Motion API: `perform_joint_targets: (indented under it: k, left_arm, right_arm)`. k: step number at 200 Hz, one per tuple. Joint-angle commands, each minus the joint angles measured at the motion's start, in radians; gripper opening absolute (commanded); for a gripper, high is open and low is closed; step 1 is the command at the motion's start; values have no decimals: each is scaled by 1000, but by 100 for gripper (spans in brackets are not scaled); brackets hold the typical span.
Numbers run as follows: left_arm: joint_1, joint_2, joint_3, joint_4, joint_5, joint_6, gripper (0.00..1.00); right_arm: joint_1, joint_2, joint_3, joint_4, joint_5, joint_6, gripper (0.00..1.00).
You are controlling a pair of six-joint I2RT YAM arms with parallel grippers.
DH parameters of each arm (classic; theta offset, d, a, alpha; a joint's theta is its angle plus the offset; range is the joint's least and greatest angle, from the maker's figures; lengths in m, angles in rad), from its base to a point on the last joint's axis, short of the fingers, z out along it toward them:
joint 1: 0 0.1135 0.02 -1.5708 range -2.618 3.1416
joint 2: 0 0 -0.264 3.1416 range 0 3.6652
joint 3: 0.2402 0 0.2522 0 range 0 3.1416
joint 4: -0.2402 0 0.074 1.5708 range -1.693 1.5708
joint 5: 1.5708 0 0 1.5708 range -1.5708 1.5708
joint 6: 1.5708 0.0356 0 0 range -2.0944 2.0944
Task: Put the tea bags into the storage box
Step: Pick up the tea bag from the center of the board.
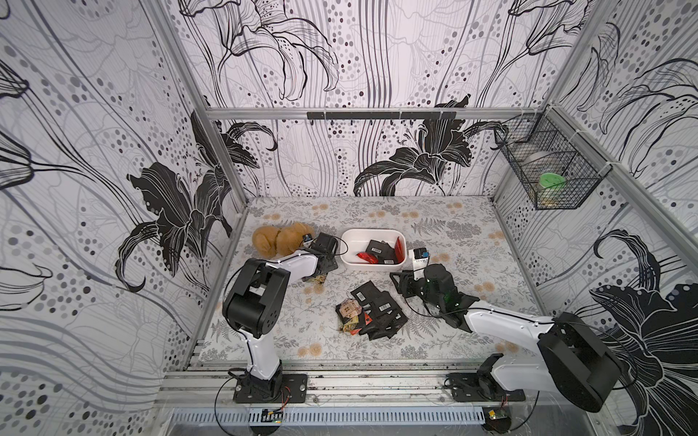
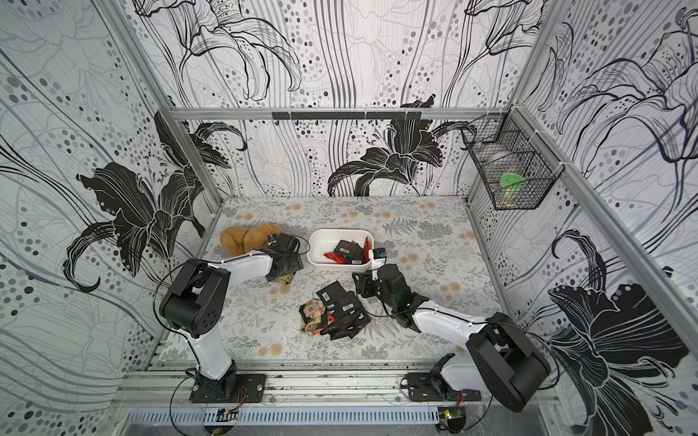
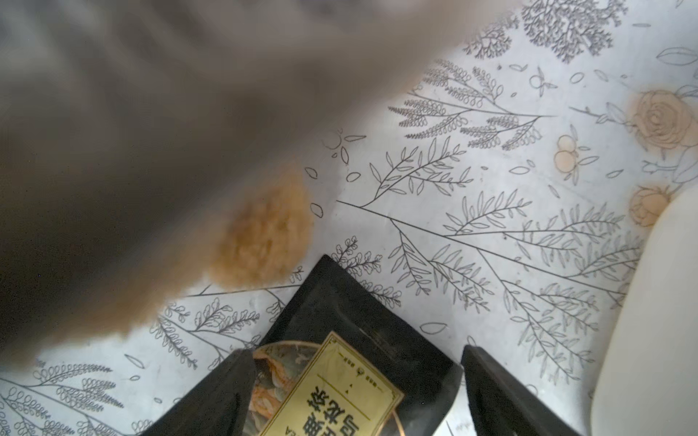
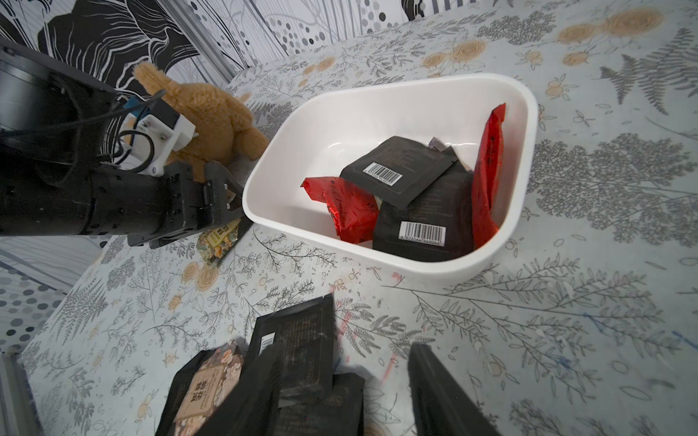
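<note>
Left gripper (image 3: 355, 353): fingers spread wide and low at the table (image 1: 453, 241), 1 on each side of the gold-label sachet. A gap shows beside 1 finger, so I read no grip.
Gold-label sachet (image 3: 340, 302): flat on the table, outside the storage box and just beside its short wall on the left arm's side.
Sachet's lie: 1 corner points forward along the fingers, so it sits diagonal between them.
Storage box (image 4: 359, 120): upright and open. Black and red tea bags (image 4: 396, 170) lie inside, and 1 red one leans on a wall.
Pile (image 1: 372, 311): many more sachets heaped on the table on the robot's side of the box, between the 2 arms.
Right gripper (image 4: 345, 349): fingers apart with nothing held, hovering at the pile's edge toward the box.
Plush toy (image 4: 211, 113): close beside the left gripper, on the side away from the box.
Deciding relation: the sachet is already between the left fingers, and the box wall stands just beside it on the right arm's side.
Nearer arm: left for this sachet, right for the pile.
Likely need: close, lift and clear the rim. A diagonal pinch may catch only a corner.
</note>
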Motion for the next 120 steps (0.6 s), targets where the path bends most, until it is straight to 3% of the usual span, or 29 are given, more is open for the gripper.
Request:
perform_joint_targets:
  k: [1,54,120]
  left_arm:
    - [10,24,6,-1,15,11,90]
    - [-12,-90,-166,49,72,-37,79]
    - [-227,-232,-369,133,120,-182,78]
  right_arm:
    - [1,7,33,-4,-13,-21,58]
    - [1,13,45,-15,-14,-28,58]
    - [15,43,65,-24,-31,-32,58]
